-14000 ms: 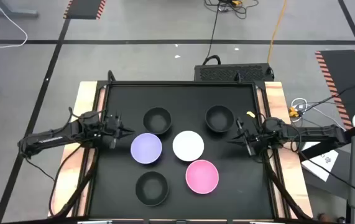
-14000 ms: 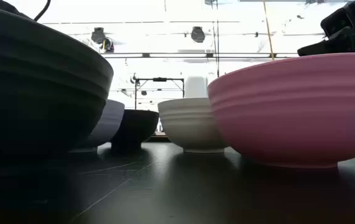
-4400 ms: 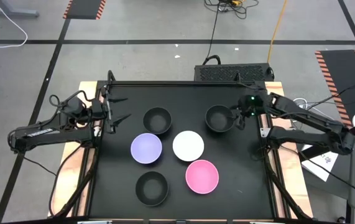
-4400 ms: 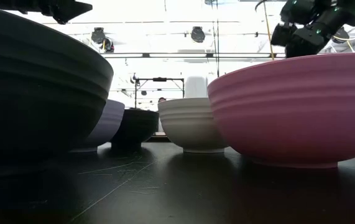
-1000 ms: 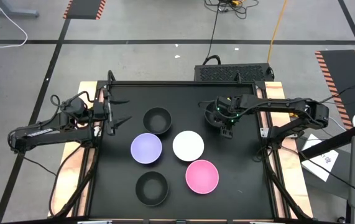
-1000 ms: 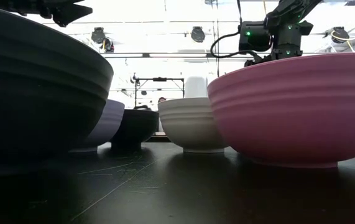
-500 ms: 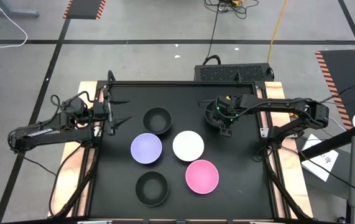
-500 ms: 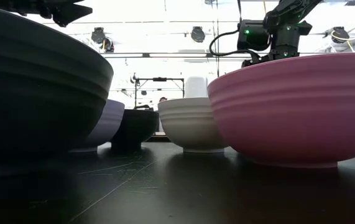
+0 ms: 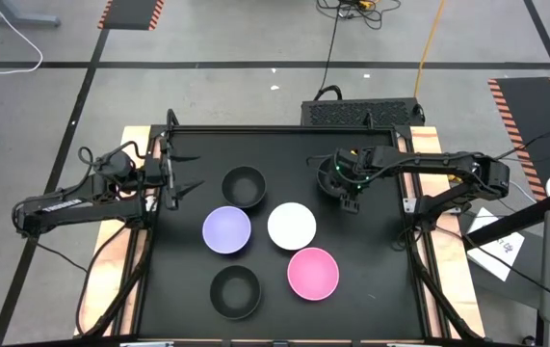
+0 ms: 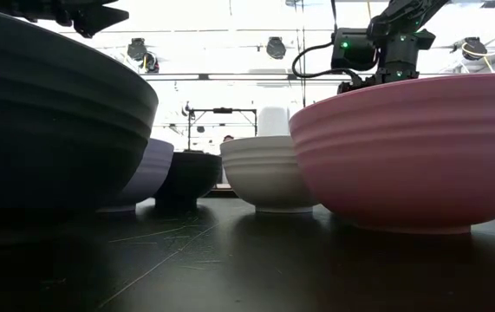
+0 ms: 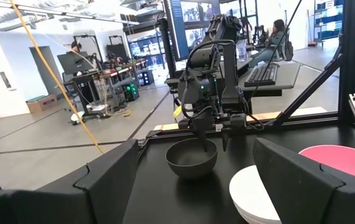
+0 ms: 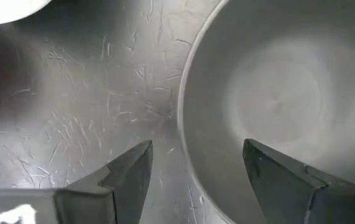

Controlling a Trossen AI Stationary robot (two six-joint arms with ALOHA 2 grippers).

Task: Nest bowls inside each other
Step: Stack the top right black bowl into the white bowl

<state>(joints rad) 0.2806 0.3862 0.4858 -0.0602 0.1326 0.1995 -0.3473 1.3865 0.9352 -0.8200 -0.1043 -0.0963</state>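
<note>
Six bowls sit upright on the black table: black ones at the far middle (image 9: 245,186), far right (image 9: 332,178) and near middle (image 9: 235,291), plus a lavender (image 9: 226,229), a white (image 9: 292,226) and a pink bowl (image 9: 313,273). My right gripper (image 9: 350,198) points steeply down over the far right black bowl (image 12: 276,93). It is open, one finger inside the bowl's rim (image 12: 180,124) and one outside it, on the side facing the white bowl. My left gripper (image 9: 190,179) hovers open and level at the table's left, left of the far middle black bowl.
A raised dark frame (image 9: 284,131) runs around the table, with wooden strips (image 9: 130,164) outside it. The white bowl's edge (image 12: 3,9) lies close to my right gripper. Bare tabletop shows along the left side (image 9: 178,280) and at the near right corner (image 9: 380,289).
</note>
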